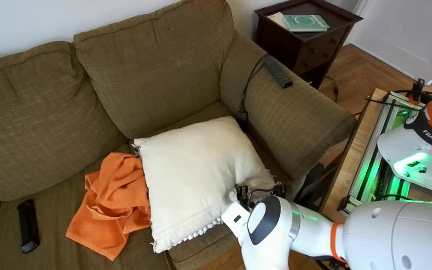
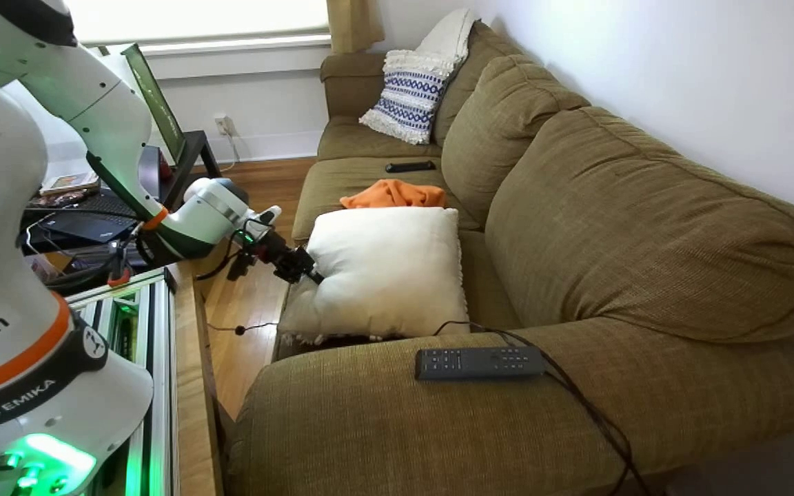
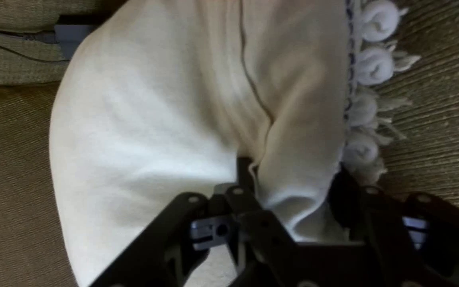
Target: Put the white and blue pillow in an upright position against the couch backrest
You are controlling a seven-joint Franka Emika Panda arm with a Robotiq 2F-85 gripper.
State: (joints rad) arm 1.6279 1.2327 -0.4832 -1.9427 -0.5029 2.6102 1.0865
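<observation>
A large cream-white pillow lies flat on the couch seat beside the armrest; it also shows in an exterior view. In the wrist view the pillow shows a zipper and white loops along a blue-stitched edge; its underside is hidden. My gripper is partly closed on its front edge near the armrest, the cloth bunched between the fingers. The gripper also shows in both exterior views. The brown backrest stands behind the pillow, apart from it. A white pillow with blue patterns leans upright at the couch's far end.
An orange cloth touches the pillow's side. A dark remote-like object lies farther along the seat. A remote and cables rest on the armrest. A dark side table holds a green book.
</observation>
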